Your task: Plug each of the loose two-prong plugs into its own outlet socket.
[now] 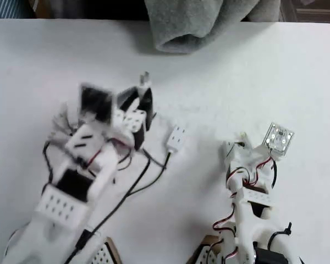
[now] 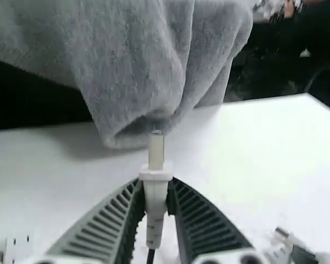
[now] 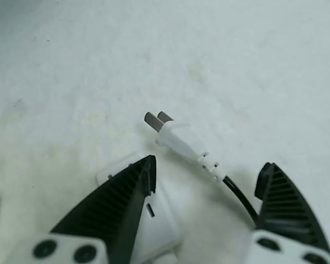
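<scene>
Closest up in the left wrist view, the left gripper (image 2: 155, 190) is squeezing a white plug (image 2: 156, 165) tight, prongs pointing at the grey cloth (image 2: 154, 66). In the right wrist view, the right gripper (image 3: 209, 162) is hanging wide open over a second plug (image 3: 176, 135) lying flat, with a slotted white block (image 3: 154, 225) under one finger. The high view is adding an outlet socket (image 1: 176, 137) sitting on the table (image 1: 264, 71) between both arms.

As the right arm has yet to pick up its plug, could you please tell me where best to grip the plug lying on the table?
Probably grip the plug by its white moulded body, behind the prongs and ahead of the thin cable. Come straight down from above: it lies flat on the table beneath the open right end effector.
</scene>
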### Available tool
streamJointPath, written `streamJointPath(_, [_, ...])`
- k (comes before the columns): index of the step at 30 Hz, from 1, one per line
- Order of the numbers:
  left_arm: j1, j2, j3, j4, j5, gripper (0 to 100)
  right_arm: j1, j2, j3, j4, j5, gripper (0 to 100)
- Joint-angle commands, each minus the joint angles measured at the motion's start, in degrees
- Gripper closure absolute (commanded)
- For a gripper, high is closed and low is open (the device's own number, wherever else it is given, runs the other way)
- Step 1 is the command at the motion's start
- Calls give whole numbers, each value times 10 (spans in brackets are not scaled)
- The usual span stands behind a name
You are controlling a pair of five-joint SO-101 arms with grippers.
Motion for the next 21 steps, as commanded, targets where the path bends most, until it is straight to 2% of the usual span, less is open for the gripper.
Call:
streamJointPath(1, [6, 65, -28, 25, -8, 976, -6, -7, 0, -8, -4, 707])
streamJointPath(4, [26, 73, 27, -35, -8, 976, -22, -8, -2, -9, 0, 706])
streamJointPath(11, [41, 73, 224, -384, -8, 976, -17, -65, -29, -106, 0, 706])
streamJointPath(13, [40, 73, 265, -449, -11, 976, -20, -107, -31, -114, 0, 706])
streamJointPath(17, [36, 73, 277, -457, -8, 976, -20, -211, -47, -91, 0, 706])
streamJointPath(21, [41, 74, 244, -366, -4, 976, -19, -307, -93, 76, 0, 707])
